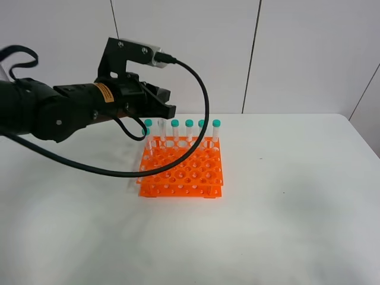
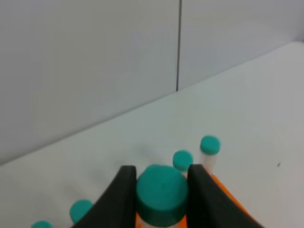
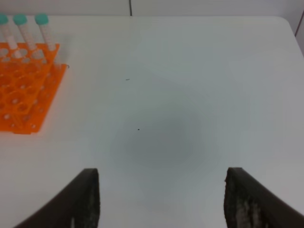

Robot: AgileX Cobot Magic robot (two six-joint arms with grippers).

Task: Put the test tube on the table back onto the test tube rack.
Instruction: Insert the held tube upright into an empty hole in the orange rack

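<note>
Left wrist view: left gripper [image 2: 161, 171] is pinched on the tube [image 2: 161, 199] by its cap, at the back row of the rack [image 1: 181, 172]. If the tip isn't lined up with a hole, letting go could topple it into the other tubes [image 2: 209, 145]. Right gripper [image 3: 166, 199] hangs wide and empty, right of the rack.

- test tube [image 2: 161, 194]: smooth, matt teal plastic cap
- test tube rack [image 1: 181, 172]: orange plastic, slightly glossy
- table [image 1: 285, 208]: smooth, matt white
- left gripper fingers [image 2: 121, 199]: matt black plastic
</note>
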